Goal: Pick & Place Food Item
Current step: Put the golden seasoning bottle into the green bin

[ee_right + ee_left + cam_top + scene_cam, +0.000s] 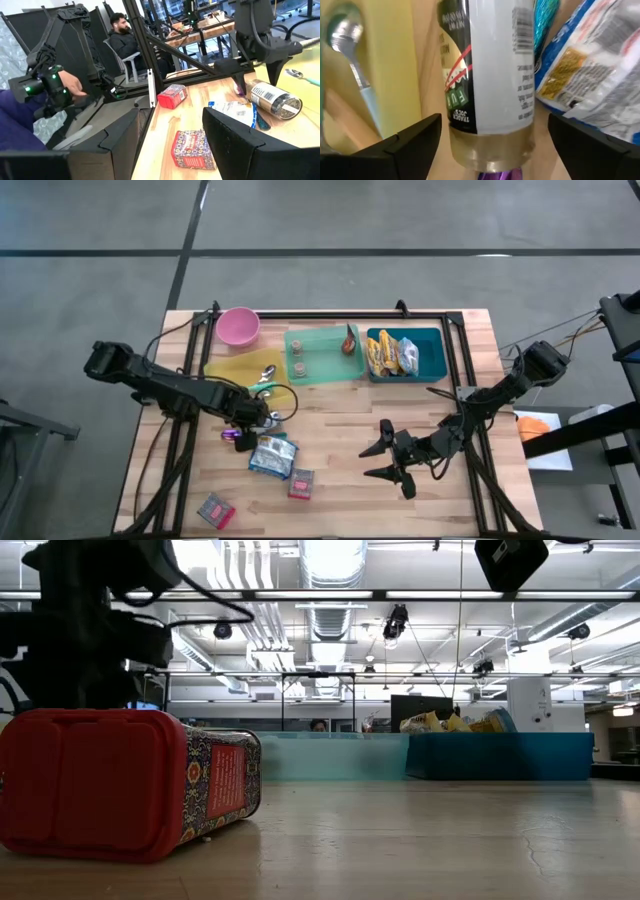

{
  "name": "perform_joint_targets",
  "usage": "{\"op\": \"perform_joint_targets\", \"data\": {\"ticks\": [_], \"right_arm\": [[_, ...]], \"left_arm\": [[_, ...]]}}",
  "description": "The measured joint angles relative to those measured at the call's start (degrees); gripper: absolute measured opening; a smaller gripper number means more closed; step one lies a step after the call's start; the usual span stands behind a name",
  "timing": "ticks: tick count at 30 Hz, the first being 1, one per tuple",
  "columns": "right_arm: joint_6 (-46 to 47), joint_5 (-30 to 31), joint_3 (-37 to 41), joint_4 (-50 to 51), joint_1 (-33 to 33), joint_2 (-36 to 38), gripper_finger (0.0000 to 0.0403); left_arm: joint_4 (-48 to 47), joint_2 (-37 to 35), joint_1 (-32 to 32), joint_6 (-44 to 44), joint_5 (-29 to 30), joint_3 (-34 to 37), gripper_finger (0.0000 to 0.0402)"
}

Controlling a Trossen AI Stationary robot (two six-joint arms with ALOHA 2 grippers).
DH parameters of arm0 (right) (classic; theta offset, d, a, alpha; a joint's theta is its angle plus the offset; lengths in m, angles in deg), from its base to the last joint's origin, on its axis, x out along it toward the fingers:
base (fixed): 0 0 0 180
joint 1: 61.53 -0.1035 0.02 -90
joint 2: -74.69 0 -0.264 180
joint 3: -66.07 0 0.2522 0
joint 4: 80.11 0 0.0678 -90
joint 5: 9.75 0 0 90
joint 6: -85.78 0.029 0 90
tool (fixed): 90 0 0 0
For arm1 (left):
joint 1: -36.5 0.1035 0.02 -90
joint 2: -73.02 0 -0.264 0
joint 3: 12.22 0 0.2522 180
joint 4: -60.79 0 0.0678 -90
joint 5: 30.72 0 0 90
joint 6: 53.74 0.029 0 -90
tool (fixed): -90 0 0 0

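I am holding my left gripper [252,423] over the clear cylindrical jar with the black-and-white label and gold band [490,85], which is lying on its side on the wooden table [340,430], just beside the crinkled blue-and-white plastic snack bag [272,456]. My fingers [400,145] are standing wide on both sides of the jar, not touching it. I judge the jar is stiff, smooth and a little slippery, and it can roll, so I should take it across the middle of the body. My right gripper [392,460] is waiting, half open and empty, near the table's front, well apart from the teal plastic bin with yellow snack packets [432,345].
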Motion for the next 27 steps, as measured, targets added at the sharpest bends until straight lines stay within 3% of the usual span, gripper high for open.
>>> {"op": "perform_joint_targets", "data": {"ticks": [11, 21, 27], "right_arm": [[-0.17, 0.00, 0.00, 0.51, 0.00, 0.00, 0.0214], [-0.09, -0.02, 0.00, 0.79, 0.00, 0.00, 0.0214], [-0.13, 0.00, 0.00, 0.98, 0.00, 0.00, 0.0214]], "left_arm": [[0.24, 9.31, -0.01, 3.84, 0.69, -0.26, 0.0374], [0.06, 9.66, -0.03, 5.02, 0.42, -0.55, 0.0371], [0.44, 9.67, -0.03, 6.41, 0.92, -0.46, 0.0304]]}}
